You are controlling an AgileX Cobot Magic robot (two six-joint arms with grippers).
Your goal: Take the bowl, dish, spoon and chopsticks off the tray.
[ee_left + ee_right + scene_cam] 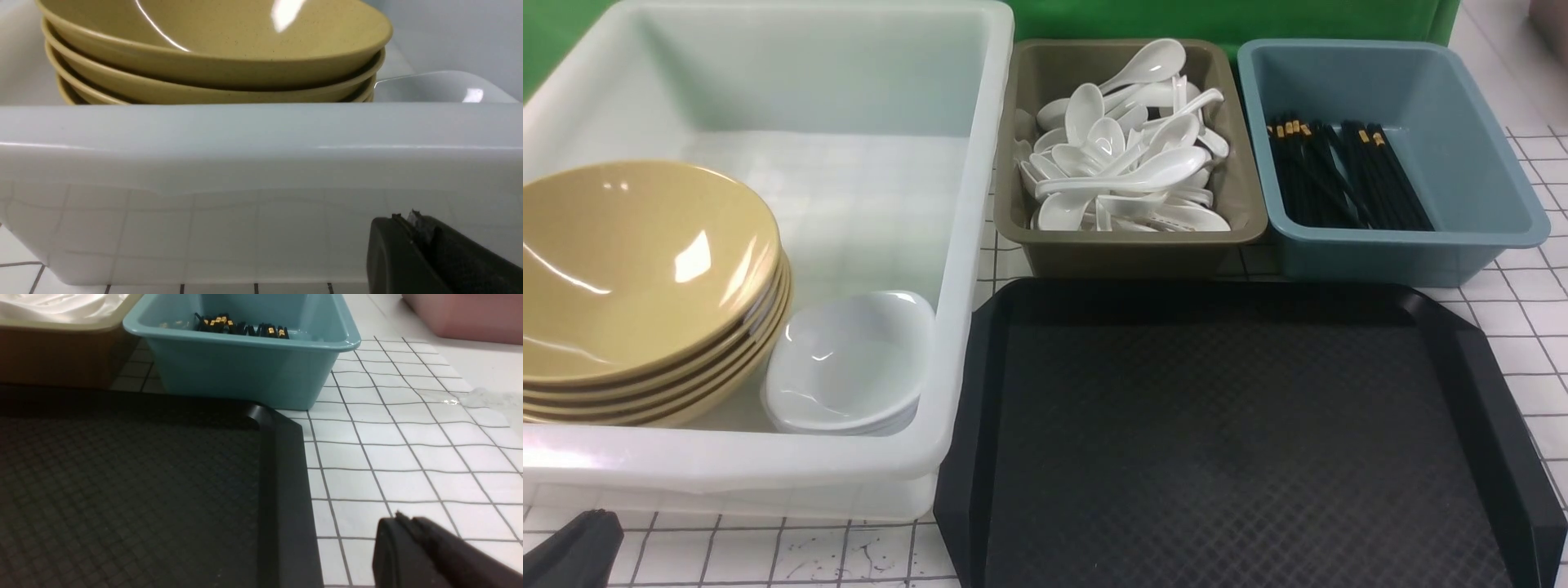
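Observation:
The black tray (1217,425) lies bare, with nothing on its textured surface. A stack of several yellow bowls (637,261) sits in the big white tub (968,245), with stacked white dishes (849,359) beside it. White spoons (1119,155) fill the olive-brown tub (1127,245). Black chopsticks (1347,171) lie in the blue tub (1486,163). My left gripper (408,218) is shut and empty, low in front of the white tub's near wall (261,163); its tip shows at the front view's corner (572,547). My right gripper (402,518) is shut and empty over the gridded table, just right of the tray's rim (282,490).
The three tubs stand close together behind and left of the tray. White gridded tabletop (1535,327) runs along the tray's right side and near the front-left corner (768,555). A pink container (466,314) stands far right. A green backdrop (1217,16) closes the rear.

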